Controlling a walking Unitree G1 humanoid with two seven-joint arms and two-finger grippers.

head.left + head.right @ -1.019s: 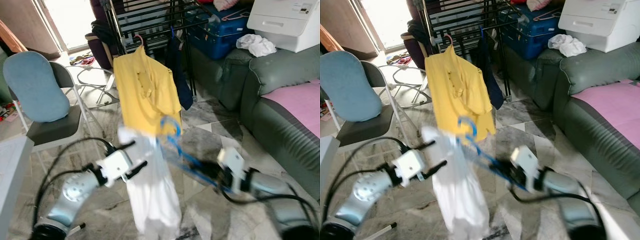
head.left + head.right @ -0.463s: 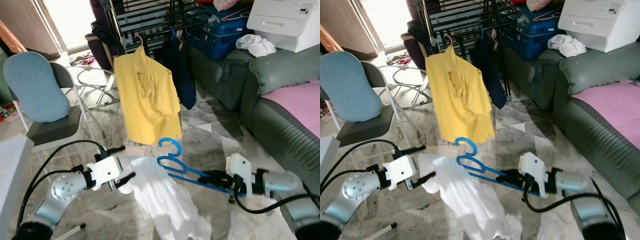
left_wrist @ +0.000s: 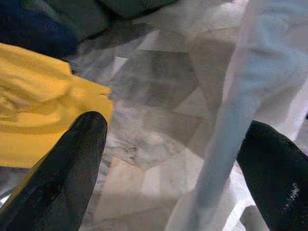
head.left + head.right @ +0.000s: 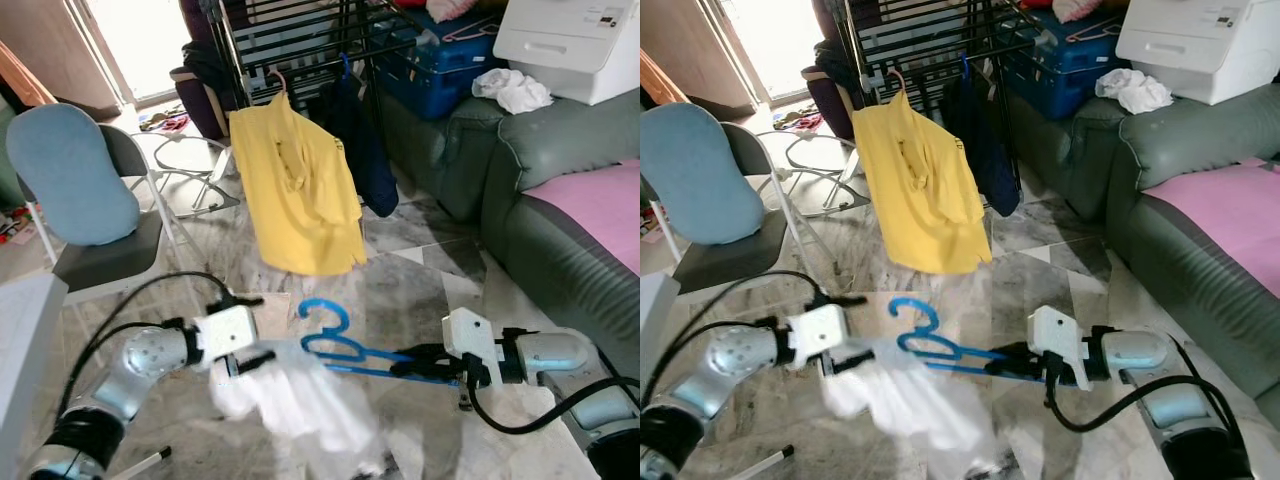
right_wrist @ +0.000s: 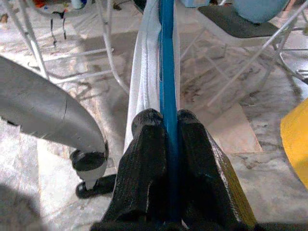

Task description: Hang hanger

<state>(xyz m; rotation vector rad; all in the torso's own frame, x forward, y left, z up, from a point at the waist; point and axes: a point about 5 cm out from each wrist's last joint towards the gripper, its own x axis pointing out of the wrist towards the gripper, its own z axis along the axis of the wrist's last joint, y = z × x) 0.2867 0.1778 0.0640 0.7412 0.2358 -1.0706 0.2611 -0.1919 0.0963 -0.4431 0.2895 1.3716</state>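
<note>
Blue plastic, the hanger (image 4: 345,350) lies nearly level at lower centre of the head views, its hook (image 4: 322,314) turned up and its far end pinched between the two fingers of my right gripper (image 4: 425,362), which are closed tight on the bar in the right wrist view. White garment (image 4: 290,400) sags from the hanger toward the marble floor (image 4: 420,290) at lower centre-left. My left gripper (image 4: 248,358) sits just beside the garment's upper edge; in the left wrist view its fingers (image 3: 72,168) stand apart with the pale cloth between them (I cannot tell whether either pad touches it). Drying rack (image 4: 300,40) stands at upper centre of the frame, already bearing a yellow shirt (image 4: 295,195) and a dark garment (image 4: 365,165); a grey sofa (image 4: 540,200) fills the right side, a blue-cushioned chair (image 4: 80,195) the left. Progress, as I judge it: the hanger is secured and the garment appears partly on it, but the load is low and well apart from the rack. Remaining: settle the cloth, raise the hanger, carry it forward, and seat the hook over a rail.
</note>
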